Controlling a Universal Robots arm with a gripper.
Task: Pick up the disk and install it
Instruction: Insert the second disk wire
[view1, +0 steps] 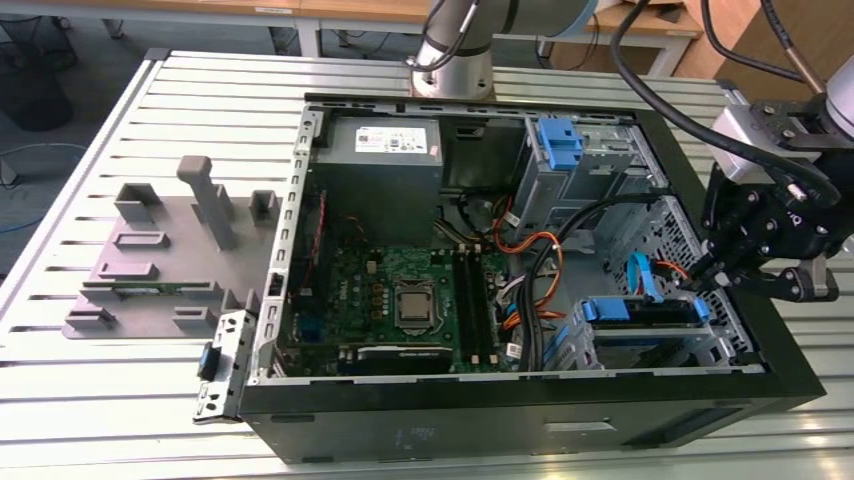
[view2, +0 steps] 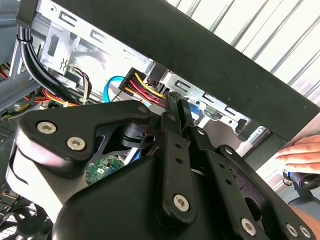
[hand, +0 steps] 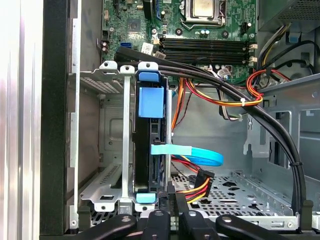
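You have the gripper (view1: 747, 275) at the case (view1: 400, 432) wall by the drive bay (hand: 107, 195). The disk (hand: 150, 145) sits edge-on in that bay, long axis along the bay rails, directly ahead of the fingers (hand: 156, 220). They look narrow, touching the disk's near end; grip not confirmed.

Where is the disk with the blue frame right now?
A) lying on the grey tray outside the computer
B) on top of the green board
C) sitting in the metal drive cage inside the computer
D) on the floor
C: in the first wrist view the disk, with its blue carrier frame, stands in the metal drive cage inside the computer case, with the gripper close by.
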